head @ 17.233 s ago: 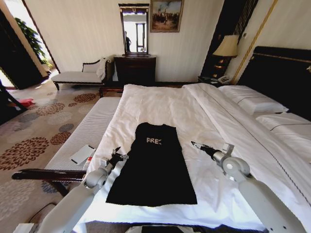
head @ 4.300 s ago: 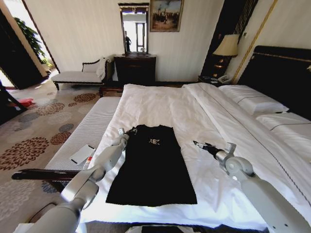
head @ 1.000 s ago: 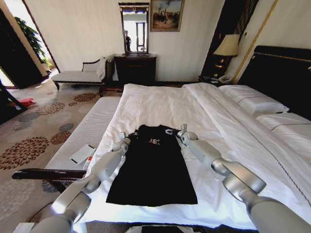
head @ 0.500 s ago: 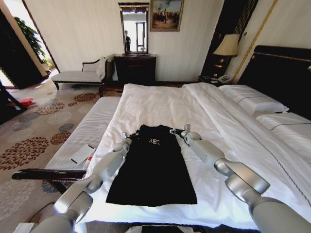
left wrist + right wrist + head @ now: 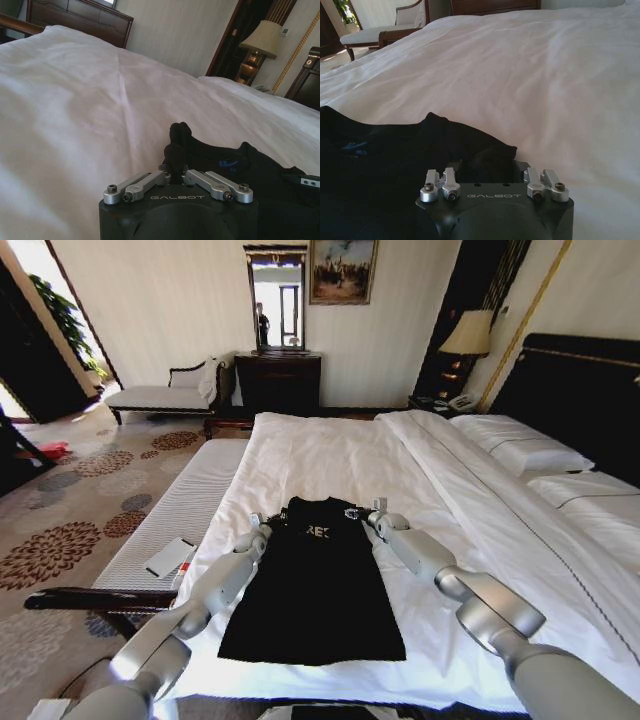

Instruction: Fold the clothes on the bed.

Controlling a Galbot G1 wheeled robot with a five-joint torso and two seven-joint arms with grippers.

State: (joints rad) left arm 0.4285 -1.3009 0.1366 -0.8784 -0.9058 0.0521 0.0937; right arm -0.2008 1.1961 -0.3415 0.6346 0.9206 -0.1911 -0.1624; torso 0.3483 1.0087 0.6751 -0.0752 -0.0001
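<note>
Left gripper (image 5: 174, 172) pinched tight on a bunched-up strap of the black top (image 5: 315, 580), fingers (image 5: 150, 179) drawn together with a tuft of fabric standing up between them. Right gripper (image 5: 487, 170) set over the other shoulder strap, linkages spread wide, fabric lying across the gap; whether the fingers grip it cannot be told from the wrist view. Top lying flat, chest lettering up, on the near half of the bed (image 5: 330, 455), its hem toward the robot, its shoulders toward the far end, white sheet all round it. Compared with half a second ago, little changed: right wrist dropped a touch lower onto the strap, left much the same. Compared with seventeen seconds ago, both arms stretched forward from beside the lower part of the garment up to its shoulders; the left arrived first, the right parked out to the side until after that. Both arms now reaching long and low over the sheet, forearms running along either edge of the top, wrists converging at the two shoulder corners in the head view, left gripper (image 5: 262, 524) and right gripper (image 5: 368, 520) level with each other.
</note>
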